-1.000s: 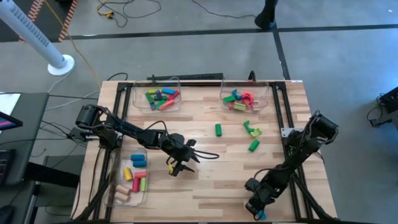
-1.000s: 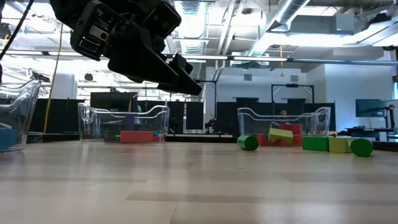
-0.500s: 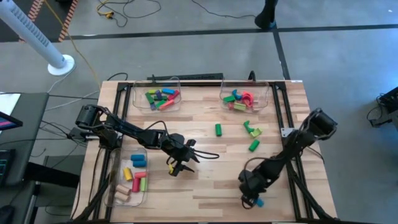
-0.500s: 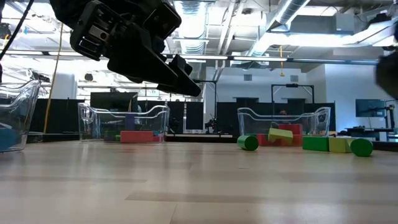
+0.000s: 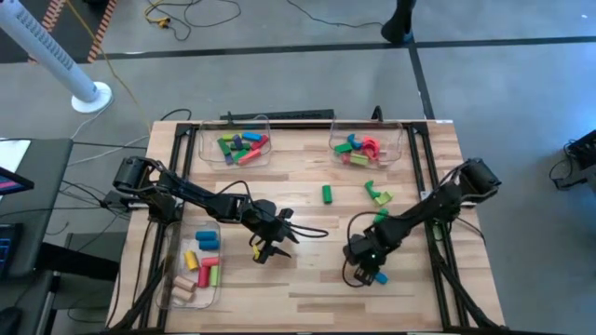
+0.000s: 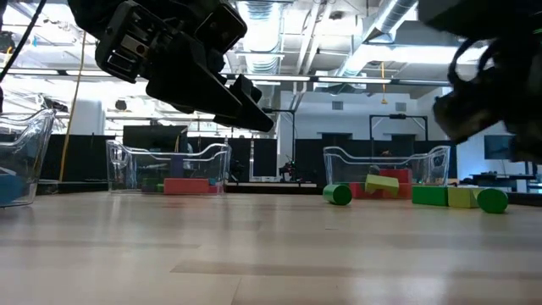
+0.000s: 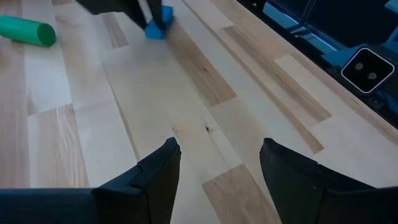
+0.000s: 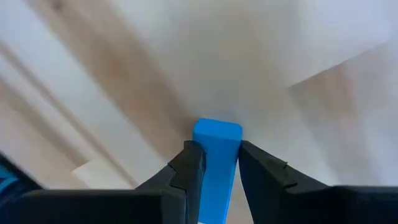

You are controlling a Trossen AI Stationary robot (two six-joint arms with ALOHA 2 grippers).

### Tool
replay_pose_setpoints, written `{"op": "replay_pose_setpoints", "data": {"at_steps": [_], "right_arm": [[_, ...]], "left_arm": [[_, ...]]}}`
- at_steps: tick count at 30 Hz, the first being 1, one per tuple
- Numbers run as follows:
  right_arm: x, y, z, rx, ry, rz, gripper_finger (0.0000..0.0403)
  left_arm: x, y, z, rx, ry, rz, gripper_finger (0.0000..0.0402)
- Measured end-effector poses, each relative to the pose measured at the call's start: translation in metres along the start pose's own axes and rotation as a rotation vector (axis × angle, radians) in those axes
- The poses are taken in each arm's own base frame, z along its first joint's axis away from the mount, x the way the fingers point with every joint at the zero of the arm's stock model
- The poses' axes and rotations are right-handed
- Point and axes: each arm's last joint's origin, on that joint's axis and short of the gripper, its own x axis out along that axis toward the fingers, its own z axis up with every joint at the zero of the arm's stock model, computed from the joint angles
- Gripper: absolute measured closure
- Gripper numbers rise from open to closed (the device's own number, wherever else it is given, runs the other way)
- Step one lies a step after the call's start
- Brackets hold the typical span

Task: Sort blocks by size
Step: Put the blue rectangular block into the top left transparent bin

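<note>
High view first: you see a slatted wooden table point(image 5: 307, 279) on a grey floor, with cables beyond it. Three clear bins sit on it: one at the far left point(image 5: 235, 144) and one at the far right point(image 5: 365, 147), both holding mixed coloured blocks, and one by the near left edge point(image 5: 197, 265) with blue, yellow, red, green and plain wooden pieces. Loose green blocks lie between the arms: a cylinder point(image 5: 328, 194) and a yellow-green piece point(image 5: 379, 196) farther right. Compared with a second ago, your right gripper point(image 5: 370, 275) has swung from the near right corner in toward the middle of the table, carrying a blue block point(image 5: 380, 277); the left gripper point(image 5: 267, 249) has not moved.

Low view: the left arm hangs above the boards at upper left, and the right arm's dark bulk, which was out of sight a second ago, now fills the upper right. Green blocks point(image 6: 337, 194) lie before the far bin.

Left wrist view: your left fingers point(image 7: 158, 171) stand wide apart over bare wood, holding nothing.

Right wrist view: your right fingers point(image 8: 189, 165) are clamped narrowly on the blue block point(image 8: 216, 158).
</note>
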Motion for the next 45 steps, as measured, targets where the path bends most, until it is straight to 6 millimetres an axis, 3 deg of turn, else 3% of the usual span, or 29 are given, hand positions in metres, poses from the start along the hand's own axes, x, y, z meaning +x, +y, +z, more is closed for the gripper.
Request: {"op": "replay_pose_setpoints", "data": {"at_steps": [12, 20, 25, 34, 40, 45], "right_arm": [[-0.045, 0.002, 0.034, -0.125, -0.110, -0.133, 0.0277], [-0.062, 0.010, 0.038, -0.196, -0.118, -0.129, 0.0277], [-0.061, 0.016, 0.028, -0.262, -0.107, -0.155, 0.0261], [-0.050, 0.029, -0.012, -0.279, -0.145, -0.303, 0.0157], [-0.039, 0.034, -0.026, -0.287, -0.193, -0.293, 0.0150], [-0.028, 0.026, -0.029, -0.264, -0.186, -0.320, 0.0160]], "left_arm": [[0.000, 0.000, 0.000, 0.006, 0.000, 0.000, 0.0189], [0.000, 0.000, -0.002, 0.001, 0.021, -0.003, 0.0189], [0.000, 0.000, -0.002, 0.001, 0.023, -0.003, 0.0189], [0.000, -0.001, -0.004, 0.019, 0.036, -0.005, 0.0189], [0.000, -0.001, -0.003, 0.031, 0.035, -0.005, 0.0189], [0.000, -0.001, -0.003, 0.031, 0.035, -0.006, 0.0189]]}}
